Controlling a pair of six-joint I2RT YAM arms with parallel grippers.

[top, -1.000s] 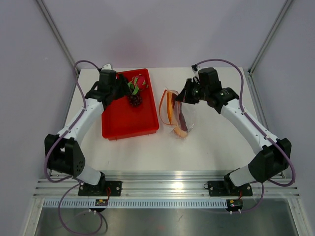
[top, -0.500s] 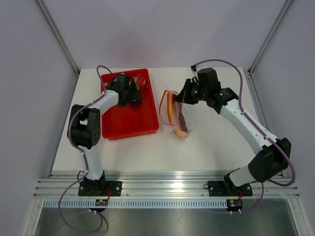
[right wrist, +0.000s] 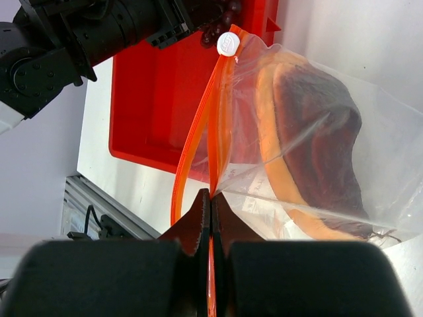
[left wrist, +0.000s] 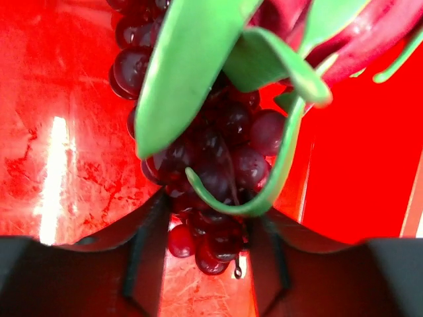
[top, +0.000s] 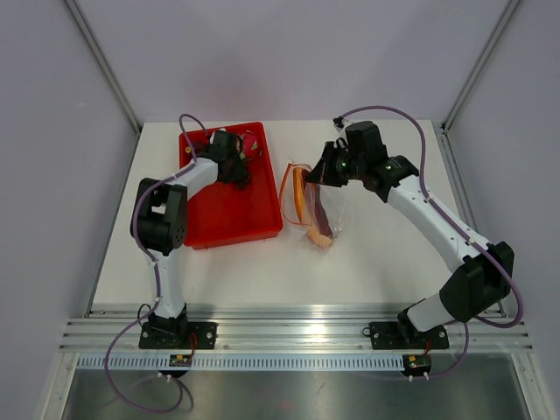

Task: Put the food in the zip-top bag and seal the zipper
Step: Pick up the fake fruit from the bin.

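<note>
Once swung into bin (top: 229, 214), straddles grapes (left wrist: 218, 165) with left pincer (left wrist: 206, 221) (grip unclear), ready for bagging; clamps zipper (right wrist: 205, 132) with right pincer (right wrist: 211, 205).

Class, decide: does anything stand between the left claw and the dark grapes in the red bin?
Nothing blocks them: grapes sit between the left claw's fingers, though green leaves overhang the bunch.

overhead: bright, even, faint shadows on white tabletop (top: 367, 262) | left wrist: white glare streak on glossy red plastic bin (left wrist: 53, 178); dark red grape bunch (left wrist: 225, 152) soft, too close; my left claw (left wrist: 208, 210) dark, blurred | right wrist: sheen on clear crinkly zip-top bag (right wrist: 390, 132); my right claw (right wrist: 211, 198) black, defocused
</note>
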